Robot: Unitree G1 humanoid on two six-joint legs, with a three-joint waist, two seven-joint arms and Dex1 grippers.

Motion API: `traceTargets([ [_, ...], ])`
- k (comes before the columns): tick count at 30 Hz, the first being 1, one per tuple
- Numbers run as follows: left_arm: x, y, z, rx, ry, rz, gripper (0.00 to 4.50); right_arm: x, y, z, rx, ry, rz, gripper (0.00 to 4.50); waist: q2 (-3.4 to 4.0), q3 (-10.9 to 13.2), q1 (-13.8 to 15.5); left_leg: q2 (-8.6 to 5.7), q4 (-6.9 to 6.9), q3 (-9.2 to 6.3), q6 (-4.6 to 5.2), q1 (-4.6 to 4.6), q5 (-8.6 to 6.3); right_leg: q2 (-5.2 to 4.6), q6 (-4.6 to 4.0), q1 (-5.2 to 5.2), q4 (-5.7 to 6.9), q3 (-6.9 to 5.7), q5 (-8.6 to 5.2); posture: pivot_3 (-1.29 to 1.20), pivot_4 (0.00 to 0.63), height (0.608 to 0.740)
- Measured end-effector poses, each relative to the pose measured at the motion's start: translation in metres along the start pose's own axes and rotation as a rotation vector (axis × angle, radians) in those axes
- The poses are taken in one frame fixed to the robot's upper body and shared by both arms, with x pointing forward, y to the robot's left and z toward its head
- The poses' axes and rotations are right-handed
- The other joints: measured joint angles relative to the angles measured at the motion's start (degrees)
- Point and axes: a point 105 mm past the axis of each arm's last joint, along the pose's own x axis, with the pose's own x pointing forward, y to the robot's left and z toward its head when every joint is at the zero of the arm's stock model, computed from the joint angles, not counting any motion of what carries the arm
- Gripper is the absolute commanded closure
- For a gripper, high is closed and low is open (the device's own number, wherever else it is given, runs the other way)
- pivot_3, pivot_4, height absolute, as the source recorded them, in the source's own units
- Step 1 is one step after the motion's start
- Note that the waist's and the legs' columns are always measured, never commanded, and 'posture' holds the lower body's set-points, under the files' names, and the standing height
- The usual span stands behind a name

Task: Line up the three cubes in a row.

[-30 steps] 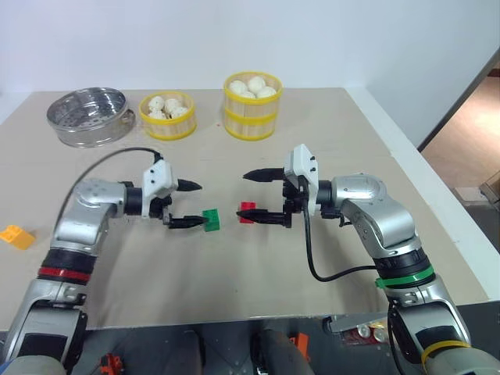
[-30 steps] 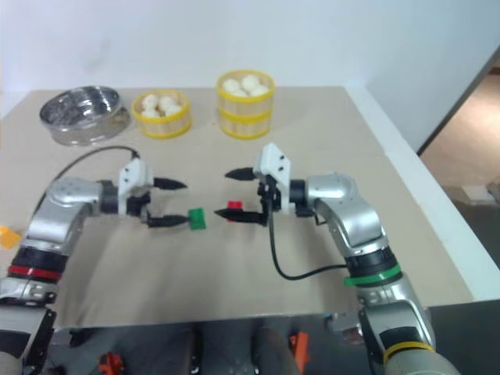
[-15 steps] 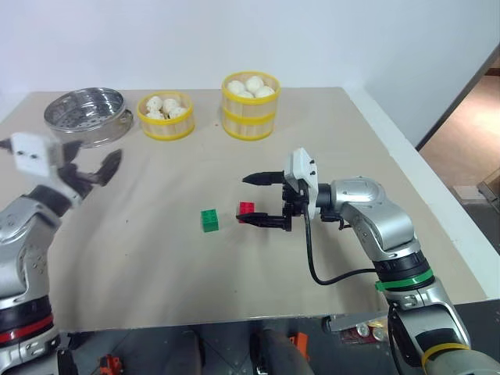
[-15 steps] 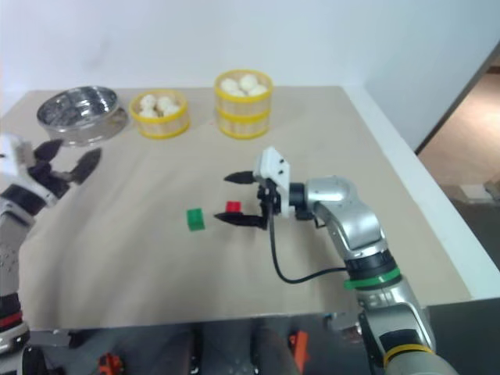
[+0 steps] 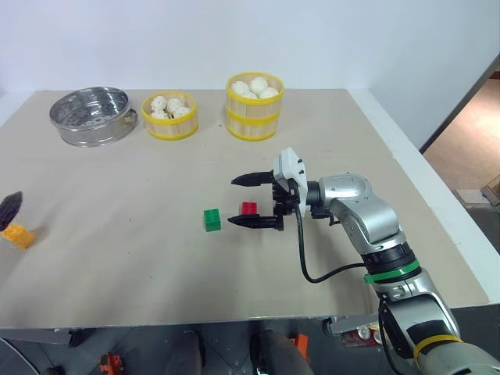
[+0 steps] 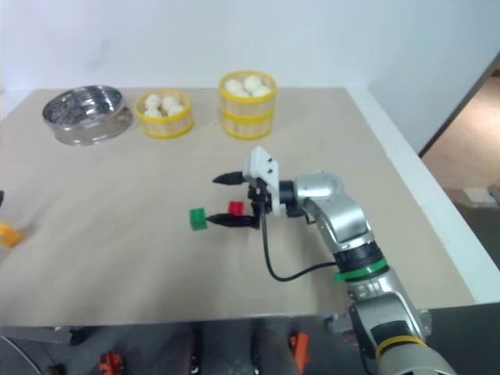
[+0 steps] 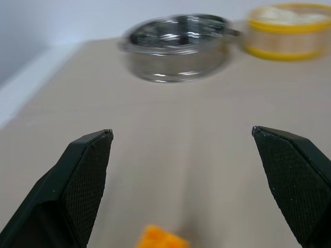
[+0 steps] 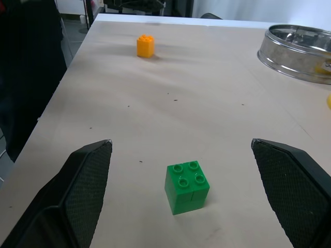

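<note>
Black, cross-hatched fingers of the right gripper [image 5: 251,201] stand spread wide and hold nothing; they point toward the robot's left, raised above the small red studded plastic block [image 5: 249,208], which lies on the table below the gripper. Just beyond those fingertips, to the left of the red block, lies the small green studded plastic block [image 8: 186,185], resting flat with four studs up, close beside the red one with a narrow gap. In the right wrist view it sits between the two fingers, untouched.

Far out at the table's left edge, the left gripper [image 7: 182,170] is also spread wide and empty, its two textured black fingers [image 7: 83,175] apart. The small orange-yellow studded plastic block [image 5: 16,235] lies on the table just below it, near the left border and well apart from the other two blocks.

Beyond all this, along the far side of the beige tabletop [image 5: 141,266], stand a round perforated steel steamer pan [image 5: 91,115], a low yellow bamboo basket of white buns [image 5: 169,114], and a taller stacked yellow basket of white buns [image 5: 253,94].
</note>
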Motion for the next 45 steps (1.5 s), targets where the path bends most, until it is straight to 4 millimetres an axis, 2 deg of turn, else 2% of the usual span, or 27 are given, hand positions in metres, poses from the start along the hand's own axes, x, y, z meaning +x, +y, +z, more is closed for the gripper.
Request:
traceTargets([
  [4, -0.002, 0.007, -0.013, -0.02, -0.038, 0.187, 0.03, -0.002, 0.001, -0.003, 0.004, 0.007, -0.003, 0.0, -0.2, -0.12, -0.01, -0.02, -0.03, 0.11, -0.02, -0.02, -0.01, -0.15, 0.22, -0.01, -0.04, -0.09, 0.11, 0.0, 0.15, 0.74],
  [8, -0.009, 0.014, -0.01, -0.033, -0.094, 0.345, 0.03, -0.006, 0.0, -0.006, 0.008, 0.026, -0.012, 0.0, -0.34, -0.15, -0.02, -0.01, -0.03, 0.12, -0.04, -0.02, -0.02, -0.16, 0.26, -0.01, -0.04, -0.1, 0.13, 0.0, 0.15, 0.74],
  [14, -0.025, 0.008, -0.023, -0.041, -0.116, 0.505, 0.03, -0.01, 0.0, -0.007, 0.005, 0.043, -0.01, 0.0, -0.38, -0.17, -0.03, -0.02, -0.03, 0.2, -0.04, 0.03, -0.02, -0.15, 0.25, 0.01, -0.04, -0.05, 0.14, 0.0, 0.15, 0.74],
  [19, -0.024, -0.011, -0.028, -0.074, -0.115, 0.529, 0.03, -0.011, 0.0, -0.008, 0.003, 0.046, -0.005, 0.0, -0.41, -0.19, -0.03, -0.02, -0.02, 0.2, -0.04, 0.05, -0.02, -0.12, 0.26, 0.05, -0.04, -0.03, 0.16, 0.0, 0.15, 0.74],
  [23, -0.017, -0.033, -0.05, -0.195, -0.052, 0.56, 0.03, -0.01, 0.0, -0.007, -0.002, 0.046, -0.004, 0.0, -0.53, -0.26, -0.02, -0.03, 0.09, 0.23, -0.04, 0.04, -0.02, -0.06, 0.44, 0.1, -0.04, 0.03, 0.25, 0.0, 0.15, 0.74],
  [36, -0.004, -0.039, -0.059, -0.291, -0.007, 0.677, 0.03, -0.009, -0.001, -0.007, -0.006, 0.05, -0.004, 0.0, -0.65, -0.34, -0.06, -0.03, 0.09, 0.2, -0.04, 0.05, -0.02, 0.09, 0.48, 0.11, -0.04, 0.18, 0.28, 0.0, 0.15, 0.74],
  [45, 0.0, -0.037, -0.08, -0.326, 0.076, 0.73, 0.03, -0.01, -0.001, -0.008, -0.007, 0.053, -0.009, 0.0, -0.66, -0.34, -0.07, -0.02, 0.08, 0.19, -0.05, 0.05, -0.02, 0.13, 0.49, 0.1, -0.04, 0.21, 0.27, 0.0, 0.15, 0.74],
])
